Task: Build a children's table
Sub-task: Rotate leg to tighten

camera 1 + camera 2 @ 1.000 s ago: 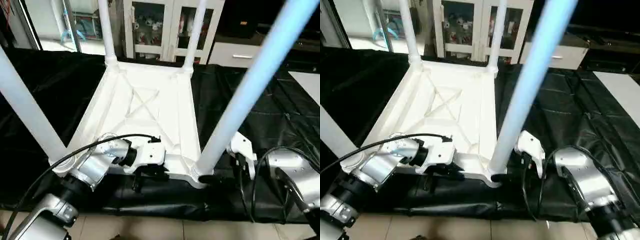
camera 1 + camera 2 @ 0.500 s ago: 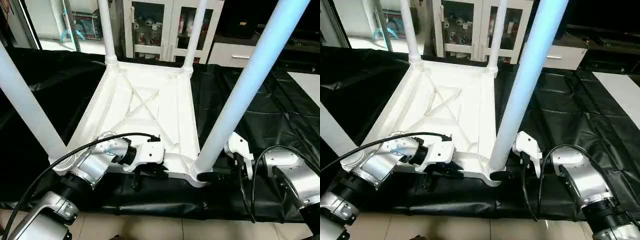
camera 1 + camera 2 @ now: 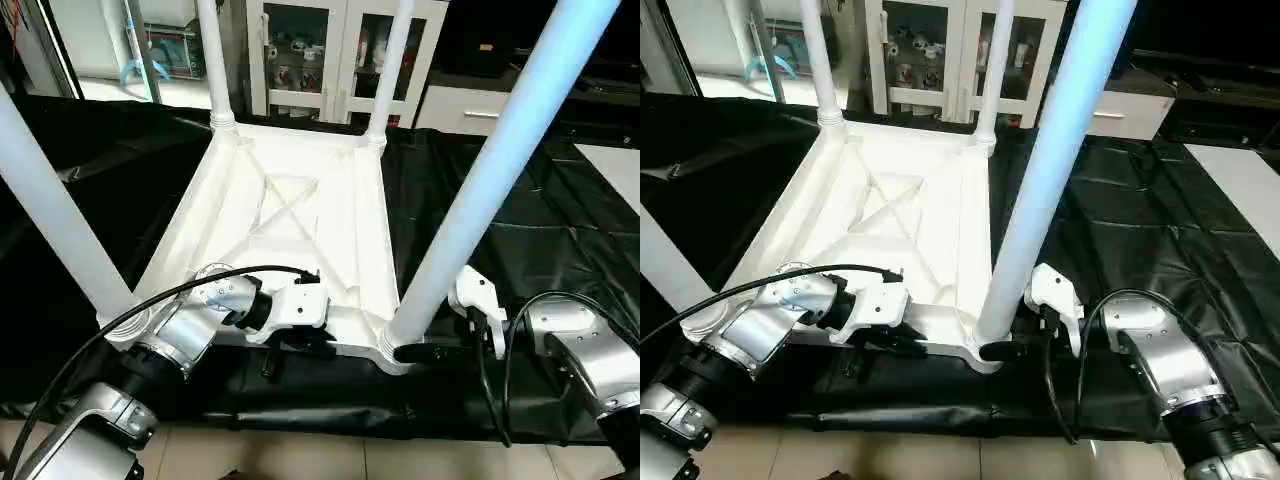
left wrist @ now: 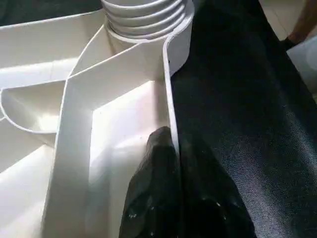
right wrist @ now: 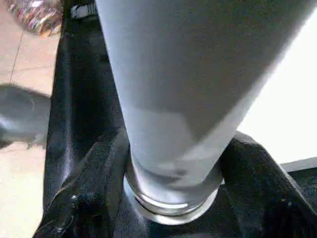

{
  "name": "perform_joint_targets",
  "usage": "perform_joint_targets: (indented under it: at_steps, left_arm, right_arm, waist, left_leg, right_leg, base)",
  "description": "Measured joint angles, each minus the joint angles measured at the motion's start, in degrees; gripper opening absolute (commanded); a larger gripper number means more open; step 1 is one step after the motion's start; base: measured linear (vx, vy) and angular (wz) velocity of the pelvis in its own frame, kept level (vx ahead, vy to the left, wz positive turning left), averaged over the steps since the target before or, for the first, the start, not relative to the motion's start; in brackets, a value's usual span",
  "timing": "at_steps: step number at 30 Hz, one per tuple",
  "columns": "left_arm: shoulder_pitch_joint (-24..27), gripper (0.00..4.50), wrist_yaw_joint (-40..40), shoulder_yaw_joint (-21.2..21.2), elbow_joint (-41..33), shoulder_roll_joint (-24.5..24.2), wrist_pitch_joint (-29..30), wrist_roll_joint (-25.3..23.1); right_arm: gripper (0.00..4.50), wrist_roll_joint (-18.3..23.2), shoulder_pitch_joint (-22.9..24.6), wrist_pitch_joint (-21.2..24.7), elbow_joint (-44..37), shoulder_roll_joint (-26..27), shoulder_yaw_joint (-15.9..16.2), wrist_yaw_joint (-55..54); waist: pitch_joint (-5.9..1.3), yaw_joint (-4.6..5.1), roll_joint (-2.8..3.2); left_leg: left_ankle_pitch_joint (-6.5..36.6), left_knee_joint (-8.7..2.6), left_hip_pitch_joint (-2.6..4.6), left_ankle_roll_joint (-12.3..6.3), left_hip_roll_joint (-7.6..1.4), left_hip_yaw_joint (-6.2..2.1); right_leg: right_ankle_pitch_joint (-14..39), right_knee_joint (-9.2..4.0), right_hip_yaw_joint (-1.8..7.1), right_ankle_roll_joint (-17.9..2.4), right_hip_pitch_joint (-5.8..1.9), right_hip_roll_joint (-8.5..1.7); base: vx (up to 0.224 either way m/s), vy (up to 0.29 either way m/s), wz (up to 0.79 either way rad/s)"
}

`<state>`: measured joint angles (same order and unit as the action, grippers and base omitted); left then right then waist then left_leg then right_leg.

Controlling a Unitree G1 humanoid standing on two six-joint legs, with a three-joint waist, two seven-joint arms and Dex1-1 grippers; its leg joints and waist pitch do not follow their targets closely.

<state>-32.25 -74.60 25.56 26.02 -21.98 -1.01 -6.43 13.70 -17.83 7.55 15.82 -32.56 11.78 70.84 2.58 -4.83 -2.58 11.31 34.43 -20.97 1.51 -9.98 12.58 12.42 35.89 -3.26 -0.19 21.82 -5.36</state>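
Our left gripper [image 4: 173, 198] pinches the tabletop [image 3: 300, 220] rim on the black cloth [image 3: 500, 220]; our right gripper [image 5: 173, 163] straddles the near leg [image 3: 480, 190] base, cabinet [image 3: 320, 50] beyond.

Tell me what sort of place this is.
Probably a home-like room or lab: a glass-doored white cabinet holding small items, a tiled floor, and a black-draped work table.

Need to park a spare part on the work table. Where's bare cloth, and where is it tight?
Free: the black cloth right of the upturned tabletop, and the cloth on its left side. Crowded: the near edge, where the left gripper pinches the tabletop's rim and the right gripper straddles the base of the near right leg.
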Motion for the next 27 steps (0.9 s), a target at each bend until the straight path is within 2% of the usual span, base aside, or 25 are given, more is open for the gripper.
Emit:
perform_joint_targets:
  at_steps: [3,4,7,12,16,19,23,27]
  left_arm:
    - [-0.96,0.00,1.85,-1.09,2.44,0.74,1.17,-0.22]
    - [-2.06,0.00,3.77,-1.75,4.49,2.05,2.16,-0.57]
    - [-3.93,0.00,8.83,-3.02,8.60,5.49,3.49,-1.21]
    - [-6.98,0.00,16.49,-4.44,14.91,9.61,4.78,-1.64]
    - [-11.16,0.00,27.85,-5.60,21.95,15.19,7.25,-3.84]
    - [-12.76,0.00,33.97,-5.70,25.07,18.26,7.63,-4.71]
    - [-14.04,0.00,38.26,-5.69,27.96,19.82,6.65,-5.68]
    - [-14.83,0.00,39.80,-5.71,29.66,19.79,4.95,-6.60]
  right_arm:
    - [2.47,0.23,-0.01,2.08,1.34,2.80,-1.51,-4.81]
    - [2.47,0.18,0.05,3.48,2.01,4.26,-2.81,-8.19]
    - [2.47,-0.36,0.14,5.68,2.90,7.55,-5.17,-16.71]
    - [2.46,-3.10,-0.31,6.61,3.78,14.91,-7.79,-31.97]
    - [2.46,-6.65,-4.13,4.85,9.37,24.77,-11.34,-52.29]
    - [2.45,-7.37,-6.73,2.88,13.40,28.27,-12.72,-61.08]
    - [2.39,-7.73,-8.56,-0.46,16.55,31.00,-14.17,-66.05]
    - [2.22,-5.93,-8.70,-2.82,17.00,32.65,-16.57,-64.50]
  waist:
    - [-0.04,0.64,-0.08]
    - [-0.06,1.20,-0.08]
    - [-0.13,1.88,0.04]
    - [-0.09,2.93,-0.05]
    - [0.04,3.50,0.17]
    - [0.13,3.82,0.52]
    - [0.13,4.55,0.55]
    - [0.13,4.75,0.54]
  left_leg:
    - [0.00,0.00,0.08,0.00,0.00,-0.01]
    - [0.00,-0.01,0.08,0.01,0.01,-0.03]
    - [0.00,-0.04,0.09,0.01,0.04,-0.10]
    - [0.00,-0.03,0.04,0.01,0.15,-0.46]
    - [0.01,-0.07,-0.03,0.02,0.28,-0.83]
    - [0.02,-0.31,-0.03,0.02,0.65,-1.14]
    - [0.03,-0.31,0.00,0.00,0.84,-1.11]
    - [0.03,-0.34,-0.10,-0.01,0.87,-1.11]
  right_leg:
    - [0.15,-0.04,0.00,0.25,0.00,0.00]
    - [0.16,-0.17,0.00,0.27,-0.01,0.00]
    - [0.17,-0.63,-0.05,0.28,-0.02,0.00]
    - [0.17,-1.30,-0.30,0.29,0.02,-0.03]
    - [0.17,-2.16,-0.58,0.29,0.08,-0.05]
    - [0.17,-3.00,-0.58,0.29,0.13,-0.08]
    - [0.17,-3.36,-0.43,0.28,0.07,-0.16]
    - [0.08,-3.59,-0.41,0.14,-0.07,-0.16]
  base:
    - [0.000,0.000,0.00]
    - [0.000,0.000,0.00]
    - [0.000,0.000,0.00]
    - [0.000,0.000,0.00]
    - [0.000,0.000,0.00]
    - [0.000,0.000,0.00]
    - [0.000,0.000,0.00]
    - [0.000,0.000,0.00]
